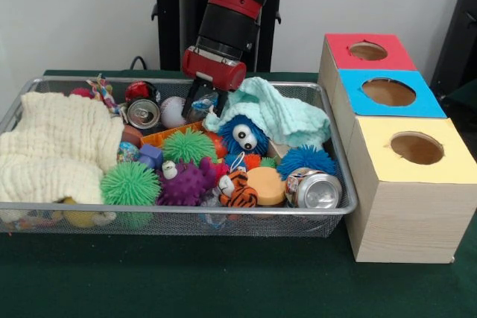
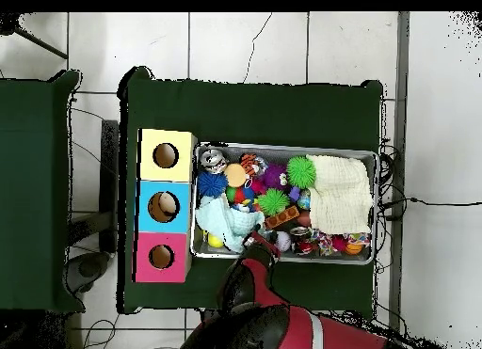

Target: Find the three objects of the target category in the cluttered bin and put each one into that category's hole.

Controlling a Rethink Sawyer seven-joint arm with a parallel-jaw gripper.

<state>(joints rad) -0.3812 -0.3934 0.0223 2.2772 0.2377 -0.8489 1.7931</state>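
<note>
The red and black robot arm (image 1: 227, 20) reaches down into the far side of the wire mesh bin (image 1: 179, 221). Its gripper (image 1: 201, 106) sits low among the toys, next to the white ball (image 1: 172, 111) and touching the edge of the pale green cloth (image 1: 279, 113). The gripper is open, but it is not clear if it holds anything.

The bin is full. A cream knitted cloth (image 1: 56, 150) covers one end. A silver drink can (image 1: 143, 113) lies near the ball, and another shiny can (image 1: 317, 191) lies at the front by the boxes. There are two green spiky balls (image 1: 132, 182), a purple spiky ball (image 1: 186, 184), a blue fuzzy toy with big eyes (image 1: 242, 135), a blue spiky ball (image 1: 307, 160), a small striped tiger toy (image 1: 237, 190) and a round orange sponge (image 1: 267, 184).

Beside the bin stands a row of three wooden boxes, touching it. The tops are red (image 1: 369, 51), blue (image 1: 389, 93) and yellow (image 1: 416, 149), and each top has a round hole.

In the overhead view, the arm (image 2: 268, 317) comes in from the bottom, and the bin (image 2: 372, 157) sits on the dark green table (image 2: 254, 110).
</note>
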